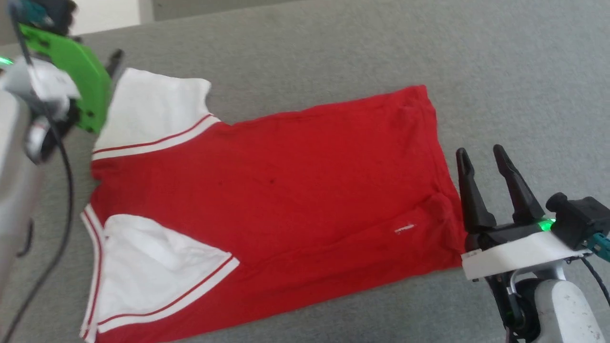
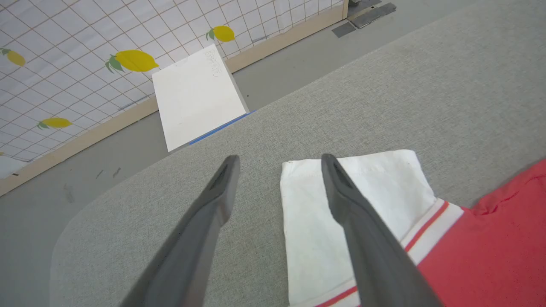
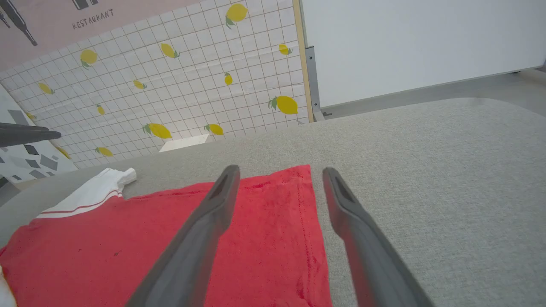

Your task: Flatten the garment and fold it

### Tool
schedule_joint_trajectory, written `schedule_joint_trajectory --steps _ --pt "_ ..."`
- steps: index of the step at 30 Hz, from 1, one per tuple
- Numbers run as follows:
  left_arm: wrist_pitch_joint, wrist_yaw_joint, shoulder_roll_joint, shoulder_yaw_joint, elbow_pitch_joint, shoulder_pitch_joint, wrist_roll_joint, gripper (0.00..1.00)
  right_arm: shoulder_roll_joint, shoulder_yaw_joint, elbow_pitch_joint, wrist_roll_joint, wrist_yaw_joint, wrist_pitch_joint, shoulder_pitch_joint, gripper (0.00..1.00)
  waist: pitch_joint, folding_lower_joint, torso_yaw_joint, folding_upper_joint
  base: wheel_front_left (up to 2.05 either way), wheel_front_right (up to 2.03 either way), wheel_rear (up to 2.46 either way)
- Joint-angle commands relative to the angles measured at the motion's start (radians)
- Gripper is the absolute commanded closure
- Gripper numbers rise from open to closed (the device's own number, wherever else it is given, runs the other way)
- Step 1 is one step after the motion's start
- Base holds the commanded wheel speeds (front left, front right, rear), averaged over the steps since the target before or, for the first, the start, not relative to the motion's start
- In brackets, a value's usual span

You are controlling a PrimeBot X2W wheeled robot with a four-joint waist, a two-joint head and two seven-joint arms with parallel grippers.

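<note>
- Head view: the garment (image 1: 286,190) lies spread on the grey table (image 1: 333,43), plain red side up, collar end left, hem (image 1: 433,143) right.
- I'd judge it a thin knit: light, limp, no stiffness. It will drag and bunch if pushed, and the table's cloth cover likely adds grip.
- Two rough spots: the near sleeve (image 1: 157,267) is folded in over the body, and there's a pucker (image 1: 441,205) at the near hem corner.
- Best holds, I think: hem corners and sleeve cuffs, pinching a seam edge rather than mid-panel.
- Left claw (image 2: 280,157) is spread and empty, one finger over the far sleeve (image 2: 384,183). It isn't touching.
- Right claw (image 1: 480,150) is spread and empty, just right of the hem.
- White board (image 2: 196,94) and lemon-tiled wall (image 2: 64,34) sit beyond the far edge, well apart.
- Left arm's cable (image 1: 70,190) hangs near the collar end, a possible snag.
</note>
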Motion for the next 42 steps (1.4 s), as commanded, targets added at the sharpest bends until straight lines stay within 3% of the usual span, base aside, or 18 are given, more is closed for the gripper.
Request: schedule_joint_trajectory --steps 1,8,12,20,27,28,29,33,42 --pt "0.039 -0.007 0.015 -0.009 0.022 -0.036 -0.012 0.0 0.005 0.007 0.007 0.008 -0.002 -0.012 -0.022 0.0 0.076 0.0 -0.077 0.0031 0.0 0.0 0.0" --pt "0.312 -0.017 0.057 -0.019 0.136 -0.168 -0.112 0.0 0.008 0.043 0.034 0.018 -0.002 -0.038 -0.047 0.0 0.124 0.0 -0.129 0.0031 0.0 0.0 0.0" --pt "0.412 -0.008 0.073 -0.011 0.16 -0.221 -0.136 0.0 0.008 0.06 0.052 0.03 -0.002 -0.054 -0.05 0.0 0.151 0.0 -0.146 0.0031 0.0 0.0 0.0" --pt "0.444 0.038 0.117 -0.019 0.186 -0.217 -0.109 0.0 0.009 0.094 0.083 0.07 -0.002 -0.083 -0.059 0.0 0.191 0.0 -0.165 0.0031 0.0 0.0 0.0" --pt "0.485 0.024 0.11 -0.018 0.209 -0.181 -0.16 0.0 0.009 0.104 0.105 0.084 -0.002 -0.095 -0.071 0.0 0.2 0.0 -0.16 0.0031 0.0 0.0 0.0" --pt "0.497 0.02 0.104 -0.018 0.208 -0.176 -0.173 0.4 0.009 0.101 0.108 0.082 -0.002 -0.095 -0.072 0.0 0.2 0.0 -0.158 0.0031 0.0 0.0 0.0" --pt "0.512 0.017 0.099 -0.017 0.207 -0.171 -0.188 0.99 0.009 0.097 0.112 0.08 -0.002 -0.096 -0.074 0.0 0.2 0.0 -0.155 0.0031 0.0 0.0 0.0" --pt "0.528 0.009 0.095 -0.019 0.182 -0.165 -0.208 1.0 0.009 0.083 0.119 0.074 -0.002 -0.096 -0.079 0.0 0.202 0.0 -0.146 0.0031 0.0 0.0 0.0" --pt "0.309 0.016 0.071 -0.013 0.155 -0.163 -0.158 1.0 0.009 0.049 0.125 0.038 -0.002 -0.071 -0.084 0.0 0.153 0.0 -0.106 0.0031 0.0 0.0 0.0"
